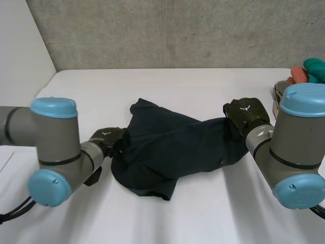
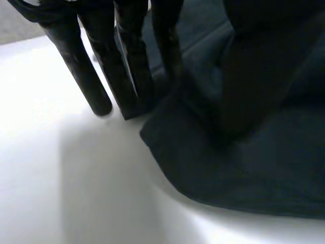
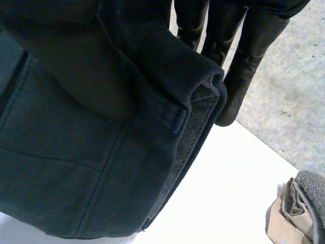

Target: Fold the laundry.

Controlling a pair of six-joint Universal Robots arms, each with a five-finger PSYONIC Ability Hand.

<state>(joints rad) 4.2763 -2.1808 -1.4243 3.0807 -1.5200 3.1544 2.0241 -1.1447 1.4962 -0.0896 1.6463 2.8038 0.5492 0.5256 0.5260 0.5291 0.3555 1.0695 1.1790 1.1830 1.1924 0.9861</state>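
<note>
The navy garment (image 1: 177, 147) lies bunched in the middle of the white table (image 1: 152, 84). The left hand (image 1: 104, 138) pinches its 9 o'clock edge between thumb and fingers. The right hand (image 1: 246, 113) clamps the waistband at 3 o'clock.

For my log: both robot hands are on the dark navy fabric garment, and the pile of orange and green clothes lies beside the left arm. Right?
Not quite. The head view shows the pile of orange and green clothes beside the right arm. The left robot hand and right robot hand are on the dark navy fabric garment.
</note>
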